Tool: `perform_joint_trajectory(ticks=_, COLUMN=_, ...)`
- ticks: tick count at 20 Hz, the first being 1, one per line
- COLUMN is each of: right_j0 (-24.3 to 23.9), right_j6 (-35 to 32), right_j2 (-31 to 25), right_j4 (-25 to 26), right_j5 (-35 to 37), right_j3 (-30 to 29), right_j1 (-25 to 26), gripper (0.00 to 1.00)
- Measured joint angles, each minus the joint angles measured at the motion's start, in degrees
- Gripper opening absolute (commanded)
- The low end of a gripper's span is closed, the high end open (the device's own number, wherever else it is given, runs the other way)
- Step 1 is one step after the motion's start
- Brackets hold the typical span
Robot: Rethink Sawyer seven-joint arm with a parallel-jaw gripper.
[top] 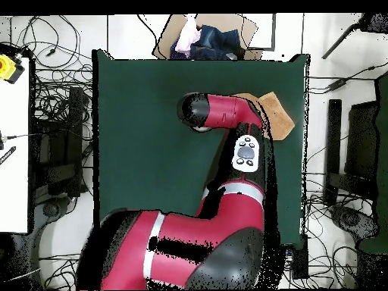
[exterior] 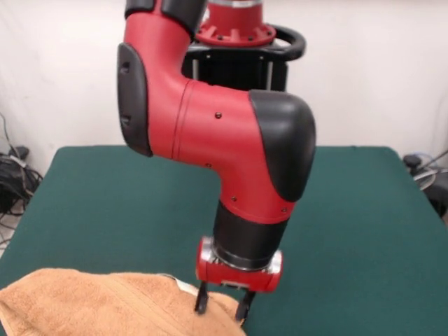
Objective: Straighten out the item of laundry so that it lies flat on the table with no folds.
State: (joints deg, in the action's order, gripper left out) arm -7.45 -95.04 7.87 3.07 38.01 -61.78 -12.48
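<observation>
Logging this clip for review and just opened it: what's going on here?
A red and black Sawyer arm has its hand down at the edge of an orange-tan terry towel, which lies bunched in a mound near one corner of the green table. The hand's fingers look spread and are at the cloth, though a grip isn't clear. The towel is not flat yet. In the overhead view the arm covers most of it.

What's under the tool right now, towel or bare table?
Towel. The tool sits over the orange-tan towel's bunched right edge, its fingers spread and reaching the cloth. Green table lies beyond. From overhead, the arm covers that spot.
</observation>
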Motion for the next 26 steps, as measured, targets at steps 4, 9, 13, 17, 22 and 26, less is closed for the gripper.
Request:
perform_joint_trajectory(ticks=4, right_j0=1.2, right_j6=0.0, right_j2=0.9, right_j4=0.4, right_j5=7.9, right_j3=0.5, right_j1=-0.2, gripper=1.0)
perform_joint_trajectory(ticks=9, right_j0=2.4, right_j6=0.0, right_j2=2.6, right_j4=1.3, right_j5=18.4, right_j3=0.6, right_j1=-0.5, gripper=1.0)
perform_joint_trajectory(ticks=13, right_j0=2.3, right_j6=0.0, right_j2=3.7, right_j4=3.4, right_j5=23.5, right_j3=0.6, right_j1=-1.1, gripper=1.0)
perform_joint_trajectory(ticks=17, right_j0=1.7, right_j6=0.0, right_j2=3.7, right_j4=3.7, right_j5=23.7, right_j3=0.7, right_j1=-1.8, gripper=1.0)
perform_joint_trajectory(ticks=22, right_j0=0.9, right_j6=0.0, right_j2=3.7, right_j4=3.7, right_j5=23.7, right_j3=1.7, right_j1=-2.2, gripper=1.0)
perform_joint_trajectory(ticks=26, right_j0=1.0, right_j6=0.0, right_j2=3.9, right_j4=4.5, right_j5=23.7, right_j3=3.8, right_j1=-1.7, gripper=1.0)
